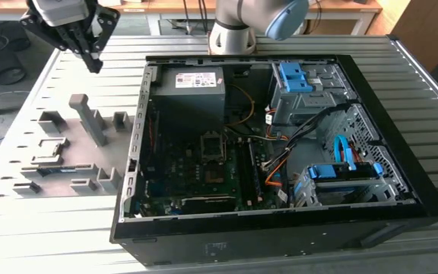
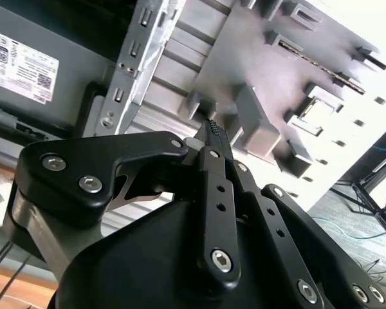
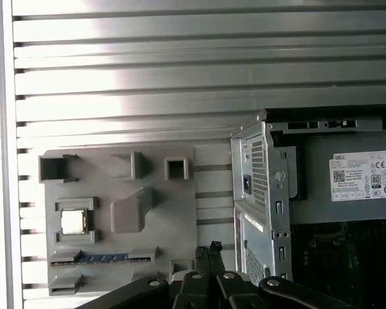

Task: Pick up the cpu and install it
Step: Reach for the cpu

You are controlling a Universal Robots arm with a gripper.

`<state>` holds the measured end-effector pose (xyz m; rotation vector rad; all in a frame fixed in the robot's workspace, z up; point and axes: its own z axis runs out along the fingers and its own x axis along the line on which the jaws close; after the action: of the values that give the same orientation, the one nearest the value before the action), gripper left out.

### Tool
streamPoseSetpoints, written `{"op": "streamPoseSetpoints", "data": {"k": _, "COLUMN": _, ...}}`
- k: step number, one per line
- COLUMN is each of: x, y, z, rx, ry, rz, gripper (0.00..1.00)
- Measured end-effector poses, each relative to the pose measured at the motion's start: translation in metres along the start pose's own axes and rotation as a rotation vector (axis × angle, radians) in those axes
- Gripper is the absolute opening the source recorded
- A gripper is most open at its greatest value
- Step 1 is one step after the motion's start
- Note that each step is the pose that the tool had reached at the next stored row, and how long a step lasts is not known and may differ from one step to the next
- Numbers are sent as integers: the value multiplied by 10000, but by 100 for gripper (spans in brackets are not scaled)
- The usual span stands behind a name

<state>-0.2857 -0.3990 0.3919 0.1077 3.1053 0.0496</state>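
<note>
cpu (image 3: 73, 221) in fixture (image 3: 180, 212), closed gripper (image 3: 212, 248) well apart

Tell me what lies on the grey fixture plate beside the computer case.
In the first wrist view, the fixture plate holds the cpu in a square frame and a memory stick in a slot. The pincer covers part of one edge; that part is hidden.

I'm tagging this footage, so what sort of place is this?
Probably a robotics lab or assembly workcell: an open computer case on a slatted metal table, a grey fixture plate holding the cpu, and a robot arm's gripper.
</note>
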Motion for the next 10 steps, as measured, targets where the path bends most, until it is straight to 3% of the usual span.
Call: {"op": "streamPoseSetpoints", "data": {"k": 10, "x": 452, "y": -31, "z": -6, "rx": 46, "ry": -5, "rz": -3, "gripper": 10}}
